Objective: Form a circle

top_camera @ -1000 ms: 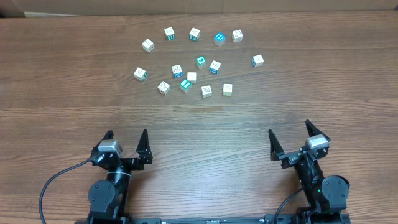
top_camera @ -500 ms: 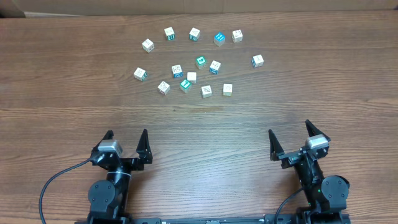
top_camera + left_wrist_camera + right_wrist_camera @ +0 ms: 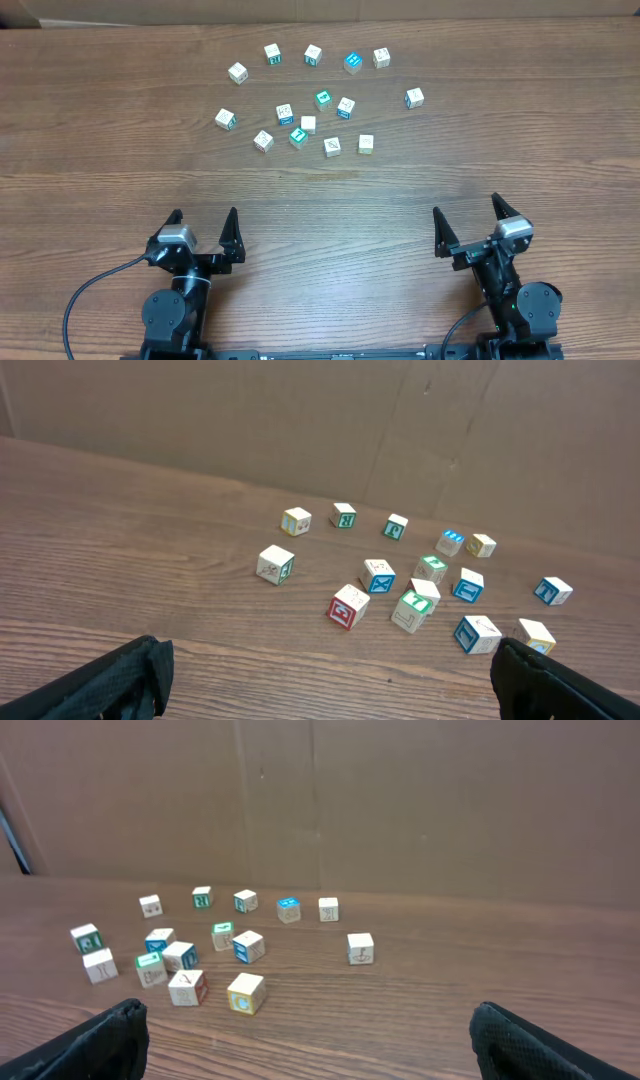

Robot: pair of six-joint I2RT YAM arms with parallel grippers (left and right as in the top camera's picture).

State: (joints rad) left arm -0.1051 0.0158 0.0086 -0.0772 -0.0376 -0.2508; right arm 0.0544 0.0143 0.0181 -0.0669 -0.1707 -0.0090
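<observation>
At the far half of a brown wood-grain surface [image 3: 100, 170], 15 small wooden cubes [image 3: 308, 124] with printed faces lie in a loose scatter rather than a closed ring. 5 run in a shallow row along the far side of the group, a lone cube [image 3: 414, 97] sits off to the right, and 5 bunch close together in the middle, among them a teal-topped cube [image 3: 323, 98]. At the near edge, well apart from the cubes, the left hand [image 3: 204, 214] and the right hand [image 3: 466, 206] point toward the scatter, each with its jaws spread wide and empty. From the left wrist, black fingers [image 3: 110, 680] frame the lower corners, with the cubes ahead and a red-faced cube [image 3: 347, 607] nearest. From the right wrist, the fingers [image 3: 100, 1040] stand just as far apart, and a cube with a yellow letter [image 3: 245, 992] lies closest. A brown cardboard wall [image 3: 400, 800] rises behind the surface. A black cable [image 3: 85, 295] loops beside the left arm's base.
</observation>
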